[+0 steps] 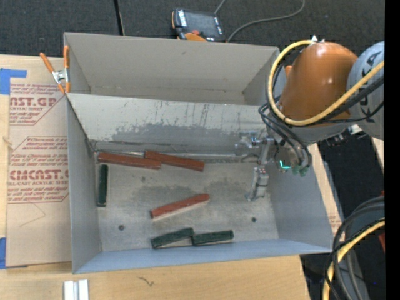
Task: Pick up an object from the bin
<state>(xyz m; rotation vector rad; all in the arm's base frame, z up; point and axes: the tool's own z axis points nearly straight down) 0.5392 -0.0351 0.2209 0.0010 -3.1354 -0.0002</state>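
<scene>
The gripper (256,191) hangs over bare bin floor, its jaws' state impossible to tell, while the nearest piece, a red-brown flat bar (180,206) left of them, looks light, stiff and smooth, best pinched across its narrow width at mid-length.

at the foot of the back wall of my bin (169,61) a long red-brown bar (122,159) overlaps a second red-brown bar (181,163). a third red-brown bar (180,206) lies tilted mid-floor. a dark green bar (102,185) lies along the left wall. a front-left green bar (172,237) and a front-right green bar (212,236) lie end to end. behind the bin sits a black box (197,25).
</scene>
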